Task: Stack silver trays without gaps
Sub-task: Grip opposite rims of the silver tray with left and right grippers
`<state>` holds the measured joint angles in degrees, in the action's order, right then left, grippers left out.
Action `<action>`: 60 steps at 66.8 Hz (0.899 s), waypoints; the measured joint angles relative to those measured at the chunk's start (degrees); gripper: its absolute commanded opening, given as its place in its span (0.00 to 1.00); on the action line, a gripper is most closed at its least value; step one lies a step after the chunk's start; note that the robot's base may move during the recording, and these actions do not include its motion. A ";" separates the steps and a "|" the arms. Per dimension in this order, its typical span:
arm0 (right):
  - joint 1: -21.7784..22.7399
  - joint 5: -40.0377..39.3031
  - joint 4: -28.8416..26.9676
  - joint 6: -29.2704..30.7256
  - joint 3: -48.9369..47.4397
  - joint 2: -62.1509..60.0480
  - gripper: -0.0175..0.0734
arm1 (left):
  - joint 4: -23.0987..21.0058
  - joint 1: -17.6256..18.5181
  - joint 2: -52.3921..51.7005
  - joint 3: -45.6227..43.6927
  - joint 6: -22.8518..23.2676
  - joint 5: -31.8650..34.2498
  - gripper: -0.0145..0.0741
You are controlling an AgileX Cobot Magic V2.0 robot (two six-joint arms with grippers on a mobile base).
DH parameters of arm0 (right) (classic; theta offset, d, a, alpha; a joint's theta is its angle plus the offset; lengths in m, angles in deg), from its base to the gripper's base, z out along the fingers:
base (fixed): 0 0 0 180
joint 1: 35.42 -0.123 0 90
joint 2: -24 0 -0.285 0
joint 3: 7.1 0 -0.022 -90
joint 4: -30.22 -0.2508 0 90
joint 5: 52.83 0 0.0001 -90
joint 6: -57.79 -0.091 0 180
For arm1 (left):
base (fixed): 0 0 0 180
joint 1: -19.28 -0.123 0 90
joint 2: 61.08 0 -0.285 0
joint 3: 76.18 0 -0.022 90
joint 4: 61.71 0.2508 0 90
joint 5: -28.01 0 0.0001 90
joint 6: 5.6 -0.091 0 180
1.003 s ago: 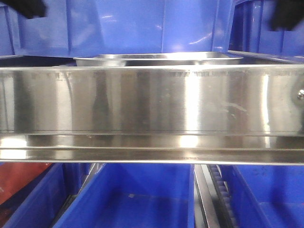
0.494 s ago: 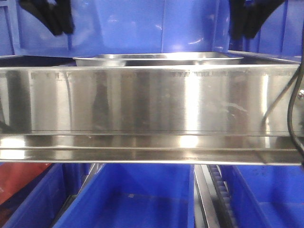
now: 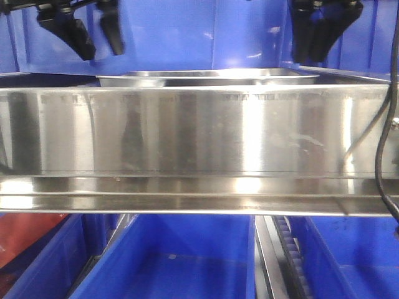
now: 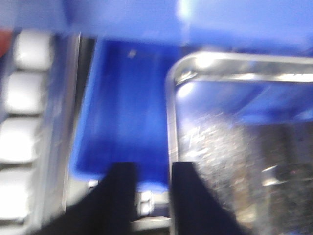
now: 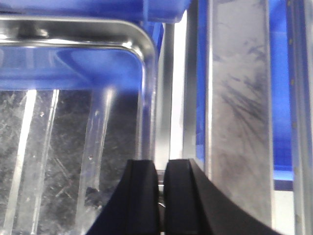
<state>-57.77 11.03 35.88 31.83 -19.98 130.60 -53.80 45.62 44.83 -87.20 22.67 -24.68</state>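
Silver tray [image 3: 209,76] lies below: left gripper [image 3: 101,53] spread apart, empty; right gripper [image 3: 313,57] pinched together, empty, so I'd widen it before straddling the right rim [image 5: 148,73].

Steel shelf [image 3: 199,134] — silver tray [image 3: 206,77] on it, blue bin [image 3: 187,31] behind

Open from above
Free air over the silver tray [image 3: 209,77]; steel shelf rail [image 3: 199,131] bars the front, blue bin [image 3: 187,34] the back
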 measured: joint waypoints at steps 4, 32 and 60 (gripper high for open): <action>0.00 -0.40 -0.28 0.00 0.00 0.00 0.24 | -0.13 0.00 0.00 0.00 0.00 -0.02 0.46; 0.00 -0.85 -1.95 -0.09 0.00 0.11 0.38 | -0.23 0.00 0.00 0.00 0.00 0.22 0.45; 0.00 -0.96 -1.95 -0.09 -0.10 4.10 0.38 | -2.14 0.29 2.70 -0.08 -1.29 0.48 0.45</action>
<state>-57.77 10.07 33.93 31.73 -20.07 134.70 -55.94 45.91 47.53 -87.28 21.37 -24.20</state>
